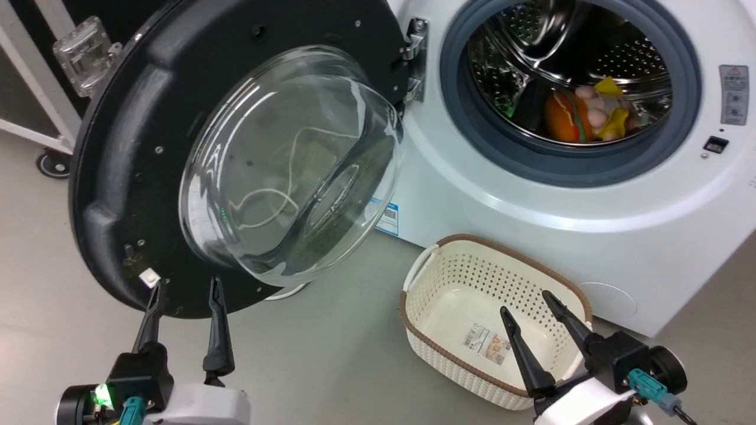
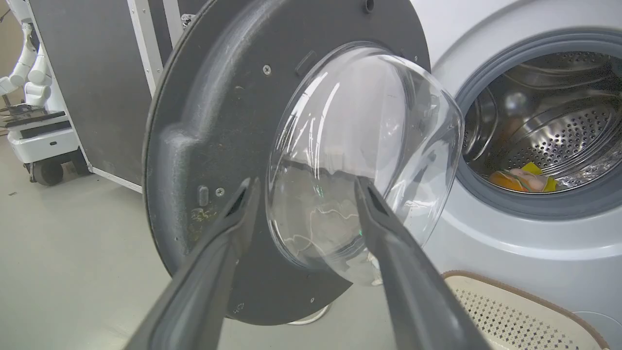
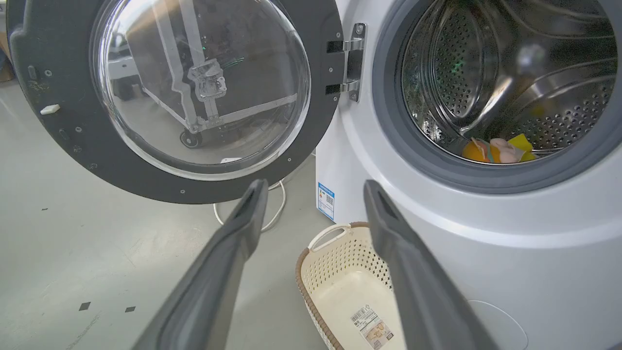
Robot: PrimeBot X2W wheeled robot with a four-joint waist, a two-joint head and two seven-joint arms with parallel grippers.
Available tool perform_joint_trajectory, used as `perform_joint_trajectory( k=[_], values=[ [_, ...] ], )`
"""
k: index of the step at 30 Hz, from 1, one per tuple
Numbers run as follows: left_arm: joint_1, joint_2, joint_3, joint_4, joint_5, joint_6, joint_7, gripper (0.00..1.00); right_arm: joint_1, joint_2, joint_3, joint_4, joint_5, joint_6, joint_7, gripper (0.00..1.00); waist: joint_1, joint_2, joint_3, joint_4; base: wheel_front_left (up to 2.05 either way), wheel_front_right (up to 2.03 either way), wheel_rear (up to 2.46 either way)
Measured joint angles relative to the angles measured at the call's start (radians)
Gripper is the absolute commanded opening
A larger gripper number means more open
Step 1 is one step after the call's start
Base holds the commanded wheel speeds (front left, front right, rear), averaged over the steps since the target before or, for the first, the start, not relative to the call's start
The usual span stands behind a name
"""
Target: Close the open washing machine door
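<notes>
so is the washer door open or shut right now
Open: the washing machine door is swung wide on its hinge, leaving the drum opening exposed.

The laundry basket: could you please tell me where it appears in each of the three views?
Head view: laundry basket lower centre-right, on the floor before the washing machine.
Left wrist view: bottom-right corner, partly cut off.
Right wrist view: bottom centre, cut by the edge.
Shared landmark: colourful toys in the drum, higher than the basket everywhere.
</notes>
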Motion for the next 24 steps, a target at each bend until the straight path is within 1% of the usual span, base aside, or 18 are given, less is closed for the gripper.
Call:
perform_joint_trajectory(
  k=[8,9,10,13,17,21,24],
  values=[
    [0.014,0.0,0.007,-0.01,-0.011,0.008,-0.014,1.0,0.0,0.0,0.005,0.013,0.003,0.0,-0.015,1.0,0.0,-0.0001,0.004,0.035,0.0,0.0,0.0],
    [0.014,0.0,0.009,-0.01,-0.017,0.007,-0.015,0.47,0.0,0.0,0.006,0.014,0.003,0.0,-0.016,1.0,0.0,0.0,0.005,0.04,0.0,0.0,0.0],
    [0.014,0.0,0.011,-0.01,-0.023,0.007,-0.02,0.0,0.0,0.0,0.006,0.015,0.003,0.0,-0.02,1.0,0.0,0.0,0.007,0.045,0.0,0.0,0.0],
    [0.014,-0.001,0.019,-0.016,-0.036,-0.002,-0.024,0.0,0.0,0.0,0.006,0.016,0.009,0.0,-0.026,1.0,0.0,0.0,0.011,0.059,0.0,0.0,0.0],
    [0.01,-0.001,0.054,-0.051,-0.085,-0.015,-0.034,0.0,0.0,0.001,0.002,0.016,0.008,0.0,-0.036,1.0,0.0,-0.0001,0.024,0.076,0.0,0.0,0.0],
    [-0.025,0.001,0.111,-0.082,-0.133,-0.053,-0.044,0.0,0.0,0.001,-0.01,0.014,0.001,0.0,-0.042,1.0,0.0,0.0,0.041,0.093,0.0,0.0,0.0],
    [-0.077,0.024,0.166,-0.077,-0.194,-0.088,-0.048,0.0,0.001,0.001,-0.023,0.011,-0.009,0.0,-0.049,1.0,0.0,0.0,0.053,0.105,0.0,0.0,0.0]
  ],
)
